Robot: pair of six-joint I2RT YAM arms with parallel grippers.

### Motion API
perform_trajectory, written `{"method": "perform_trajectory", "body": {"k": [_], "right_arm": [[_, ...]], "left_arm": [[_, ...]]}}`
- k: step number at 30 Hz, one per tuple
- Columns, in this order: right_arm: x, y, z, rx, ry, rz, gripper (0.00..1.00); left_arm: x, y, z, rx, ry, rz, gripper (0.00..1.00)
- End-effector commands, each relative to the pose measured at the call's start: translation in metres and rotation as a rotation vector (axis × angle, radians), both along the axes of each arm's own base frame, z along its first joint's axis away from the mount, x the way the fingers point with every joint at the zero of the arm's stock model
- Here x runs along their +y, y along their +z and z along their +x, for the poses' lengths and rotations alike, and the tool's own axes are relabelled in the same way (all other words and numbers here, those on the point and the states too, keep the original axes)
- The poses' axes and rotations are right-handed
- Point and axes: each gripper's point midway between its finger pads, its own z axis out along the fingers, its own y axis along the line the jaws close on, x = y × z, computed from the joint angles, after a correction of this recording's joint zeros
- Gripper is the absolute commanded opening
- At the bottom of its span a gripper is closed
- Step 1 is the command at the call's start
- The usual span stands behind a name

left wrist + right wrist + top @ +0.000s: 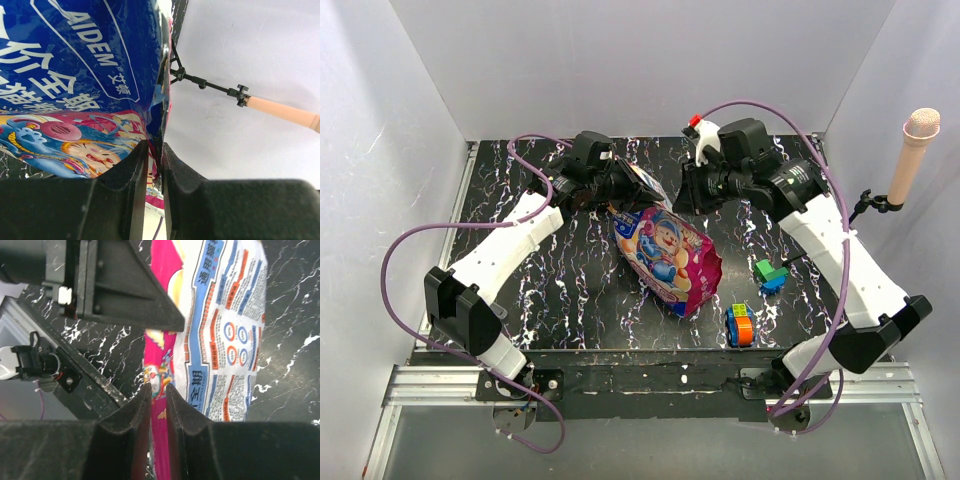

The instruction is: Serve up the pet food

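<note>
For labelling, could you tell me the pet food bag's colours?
The bag is magenta and blue, cartoon-printed; top external view.

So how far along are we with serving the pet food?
Done: the left gripper has its jaws pinched on the bag's top edge. In hand: probably getting ready to pull it open. Left: pouring; no kibble shows outside it.

Table (570, 290) centre blocked by pet food bag (665, 255), lying lengthwise. Far end of bag crowded: left gripper (155, 150) pinches its edge, right gripper (158, 390) is beside it. Right of bag: green-blue blocks (769, 273) and orange-blue blocks (739, 325), narrow lane between. Microphone (912, 155) juts from right wall. Wider passage between bag and left arm (510, 245).
</note>
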Motion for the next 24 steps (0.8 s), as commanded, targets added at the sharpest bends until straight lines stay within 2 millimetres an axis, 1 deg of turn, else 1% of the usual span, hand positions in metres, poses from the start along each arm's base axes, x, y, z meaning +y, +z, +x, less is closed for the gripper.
{"method": "perform_trajectory", "body": {"k": [1, 4, 6, 10, 12, 14, 17, 20, 24], "right_arm": [[-0.004, 0.019, 0.019, -0.121, -0.027, -0.025, 0.23], [-0.005, 0.017, 0.02, -0.125, -0.025, -0.037, 0.22], [-0.003, 0.016, 0.016, -0.126, -0.004, -0.033, 0.22], [0.002, 0.026, 0.007, -0.142, 0.023, -0.007, 0.29], [0.005, 0.033, 0.004, -0.154, 0.036, 0.004, 0.29], [0.008, 0.031, 0.001, -0.152, 0.053, 0.007, 0.3], [0.008, 0.025, 0.003, -0.146, 0.047, -0.009, 0.29], [0.009, 0.025, 0.003, -0.146, 0.055, -0.003, 0.28], [0.008, 0.017, 0.006, -0.139, 0.049, -0.025, 0.25]], "left_arm": [[0.002, 0.039, -0.008, -0.076, -0.013, -0.056, 0.15], [0.001, 0.039, -0.008, -0.073, -0.014, -0.057, 0.15], [0.001, 0.038, -0.008, -0.071, -0.015, -0.057, 0.15], [0.001, 0.037, -0.008, -0.068, -0.015, -0.055, 0.15], [0.001, 0.037, -0.008, -0.067, -0.016, -0.057, 0.15], [0.001, 0.037, -0.008, -0.066, -0.015, -0.057, 0.15], [0.0, 0.037, -0.008, -0.065, -0.017, -0.059, 0.15], [0.0, 0.037, -0.008, -0.063, -0.019, -0.059, 0.15], [0.0, 0.036, -0.007, -0.06, -0.017, -0.059, 0.15]]}}
